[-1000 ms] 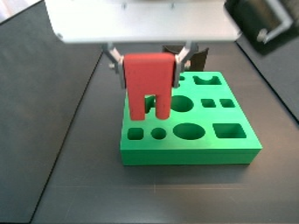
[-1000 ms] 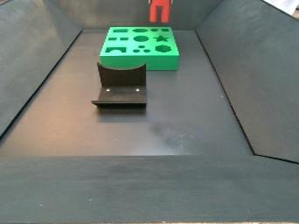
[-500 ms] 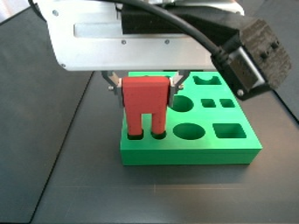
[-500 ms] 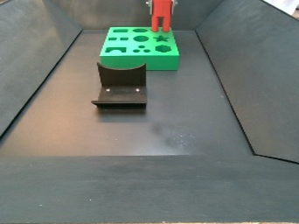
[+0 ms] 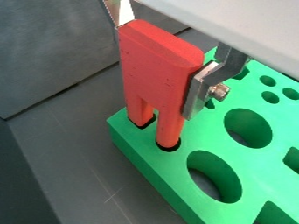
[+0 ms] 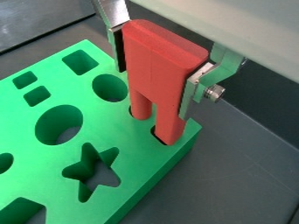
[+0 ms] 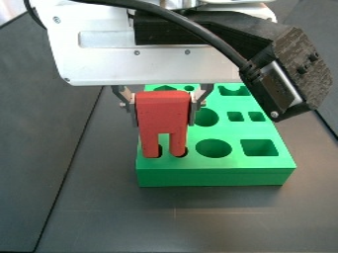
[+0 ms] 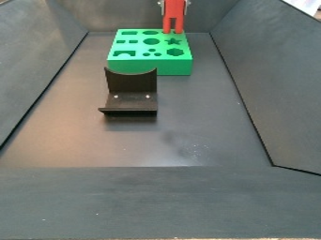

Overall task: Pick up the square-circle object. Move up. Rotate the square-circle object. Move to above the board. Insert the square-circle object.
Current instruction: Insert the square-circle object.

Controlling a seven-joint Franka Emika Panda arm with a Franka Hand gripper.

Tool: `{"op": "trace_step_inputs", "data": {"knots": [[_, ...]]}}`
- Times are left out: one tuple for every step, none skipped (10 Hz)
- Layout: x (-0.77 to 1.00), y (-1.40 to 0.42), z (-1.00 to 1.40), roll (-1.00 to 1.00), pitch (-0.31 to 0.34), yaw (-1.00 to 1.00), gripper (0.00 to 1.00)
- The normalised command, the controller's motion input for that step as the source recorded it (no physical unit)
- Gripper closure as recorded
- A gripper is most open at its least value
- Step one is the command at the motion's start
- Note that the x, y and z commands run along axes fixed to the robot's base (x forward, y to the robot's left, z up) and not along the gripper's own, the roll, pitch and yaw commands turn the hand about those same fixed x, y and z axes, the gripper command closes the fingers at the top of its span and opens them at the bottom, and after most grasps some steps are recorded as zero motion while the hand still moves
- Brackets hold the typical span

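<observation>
Dark floor [image 8: 189, 141] is taking up most of a side view, sloped dark walls around it. The board [image 7: 251, 170] is sitting flat directly under the jaws in both side views [image 8: 131, 58], bright green, cut-outs showing: star [image 6: 93, 171], circles, squares. In both wrist views its corner [image 5: 140, 149] is lying right below the jaws. The fixture [image 8: 129, 91] is standing on the floor well apart from the jaws, just beside the board's edge, dark L-shaped bracket on a base plate. The arm's white housing [image 7: 126, 40] with a black cable is hanging right above the jaws, blocking the far part of the board in that side view. The gripper [image 7: 166, 96] is positioned over the board's corner, also showing in both wrist views [image 5: 163, 54] [image 6: 163, 63]. The jaws are clamping on the square-circle object [image 7: 164, 121], silver fingers [image 5: 211, 79] pressing its solid top from both sides. The red piece is hanging upright between the jaws, legs pointing down, slot between them visible. In the wrist views [image 6: 162, 83] its two leg tips are entering holes at the board's corner [image 5: 158, 87]; how deep they are reaching cannot be told. In the far side view the red piece [image 8: 172, 14] is showing above the board, the silver fingertips on both sides of it.
</observation>
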Motion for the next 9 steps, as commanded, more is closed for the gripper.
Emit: {"op": "trace_step_inputs", "data": {"knots": [[0.06, -0.09, -0.3, 0.03, 0.0, 0.0, 1.0], [0.08, 0.0, -0.27, 0.06, 0.004, -0.01, 1.0], [0.05, 0.0, -0.22, 0.08, 0.023, -0.04, 1.0], [0.09, 0.01, -0.23, 0.07, 0.041, -0.07, 1.0], [0.07, 0.01, -0.25, 0.03, 0.029, -0.1, 1.0], [0.09, 0.0, -0.29, 0.0, 0.016, -0.09, 1.0], [0.09, 0.0, -0.3, 0.0, 0.003, -0.07, 1.0], [0.11, 0.0, -0.31, 0.0, 0.01, -0.08, 1.0], [0.09, 0.0, -0.32, 0.0, 0.0, -0.08, 1.0]]}}
